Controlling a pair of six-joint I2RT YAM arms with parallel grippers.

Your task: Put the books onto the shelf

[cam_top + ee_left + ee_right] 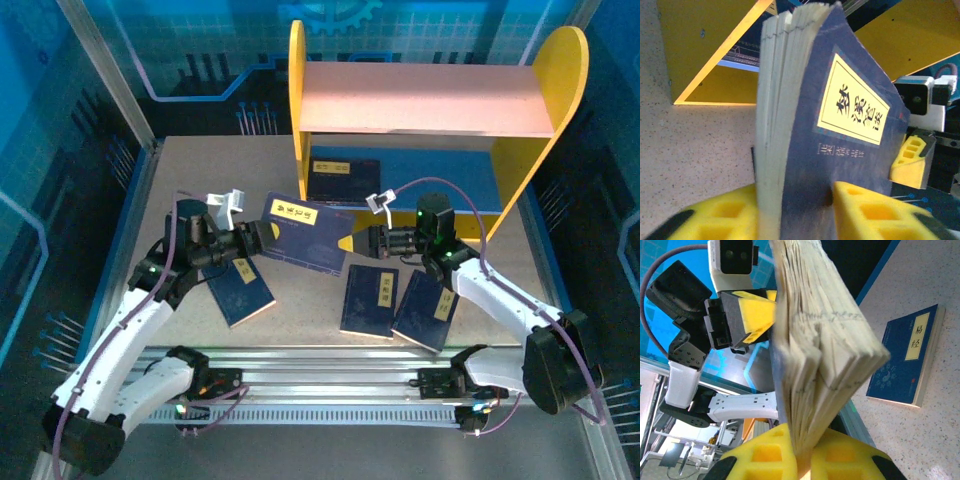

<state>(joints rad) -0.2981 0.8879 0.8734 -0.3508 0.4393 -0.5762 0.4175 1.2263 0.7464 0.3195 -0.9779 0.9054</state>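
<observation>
One navy book [305,235] with a yellow label hangs above the table in front of the shelf [425,100], held from its right end. My left gripper [262,238] is closing on its left end; in the left wrist view the yellow fingers [875,210] stand on both sides of the book [840,150]. My right gripper [352,242] is shut on its right end, pinching the page block [820,340] in the right wrist view. Another book [340,180] lies on the shelf's blue lower board. Three more books lie flat on the table: [240,290], [368,300], [428,310].
The shelf's yellow side panel [715,50] stands just beyond the held book in the left wrist view. A metal rail [330,360] runs along the table's near edge. Blue panelled walls close in both sides.
</observation>
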